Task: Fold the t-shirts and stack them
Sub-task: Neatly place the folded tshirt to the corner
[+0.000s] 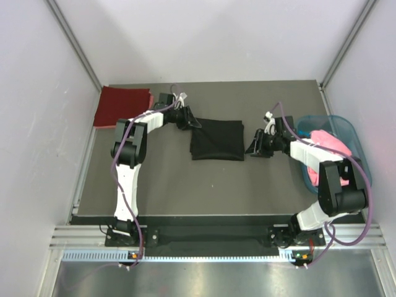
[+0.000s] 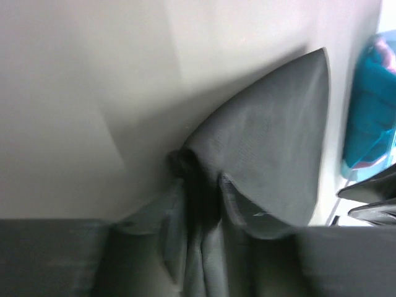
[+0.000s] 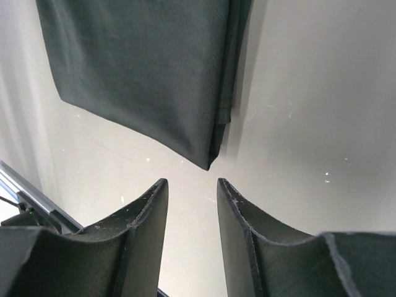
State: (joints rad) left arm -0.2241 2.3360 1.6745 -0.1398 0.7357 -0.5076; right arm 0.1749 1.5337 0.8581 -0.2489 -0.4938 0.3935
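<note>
A folded black t-shirt (image 1: 216,139) lies at the table's middle back. My left gripper (image 1: 192,121) is shut on its far left corner; in the left wrist view the black cloth (image 2: 272,142) bunches between the jaws. My right gripper (image 1: 252,148) is open and empty just off the shirt's near right corner; that corner (image 3: 207,162) shows in the right wrist view just ahead of the open fingers (image 3: 148,216). A folded dark red t-shirt (image 1: 124,106) lies at the back left corner. A pink t-shirt (image 1: 331,141) sits in the basket.
A teal plastic basket (image 1: 346,133) stands at the table's right edge, behind my right arm; it also shows in the left wrist view (image 2: 371,105). White walls enclose the table on three sides.
</note>
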